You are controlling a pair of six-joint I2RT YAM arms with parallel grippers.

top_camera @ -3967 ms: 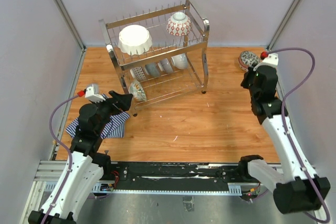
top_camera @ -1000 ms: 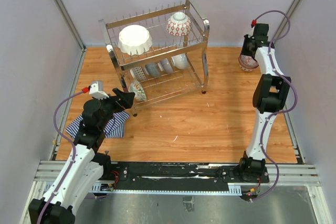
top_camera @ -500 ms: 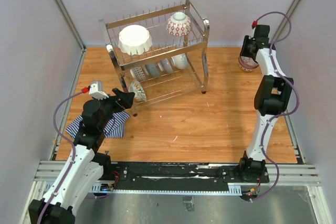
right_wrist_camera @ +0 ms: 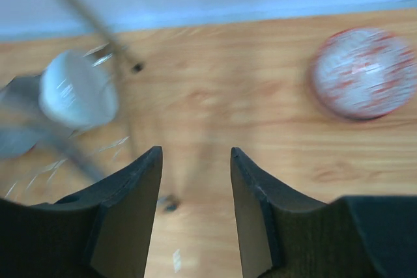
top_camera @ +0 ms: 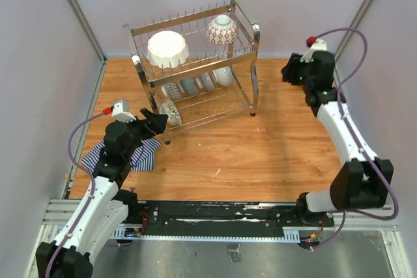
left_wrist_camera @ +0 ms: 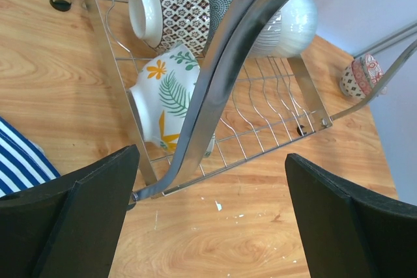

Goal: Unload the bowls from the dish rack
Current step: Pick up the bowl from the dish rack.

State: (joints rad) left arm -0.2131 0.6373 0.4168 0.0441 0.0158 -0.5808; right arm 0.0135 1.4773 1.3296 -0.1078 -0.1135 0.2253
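The chrome dish rack [top_camera: 251, 34] stands at the back centre. Its top tier holds a large white scalloped bowl [top_camera: 167, 49] and a red lattice bowl [top_camera: 222, 30]. The lower tier holds several small bowls on edge, with a floral bowl [top_camera: 171, 112] at the front end. My left gripper [top_camera: 154, 122] is open and empty, just left of that floral bowl [left_wrist_camera: 171, 99], by the rack's corner leg. My right gripper [top_camera: 290, 70] is open and empty, to the right of the rack. In the blurred right wrist view, a red patterned bowl [right_wrist_camera: 363, 73] stands upright on the table.
A blue-white striped cloth [top_camera: 140, 155] lies under my left arm. Walls close in the table at the left, back and right. The right wrist view also shows a white bowl [right_wrist_camera: 78, 89] in the rack. The left wrist view shows the rack's chrome frame [left_wrist_camera: 215, 89] close in front.
My right arm has pulled away from the red patterned bowl at the back right and swung left toward the rack, empty. The left arm has barely moved.
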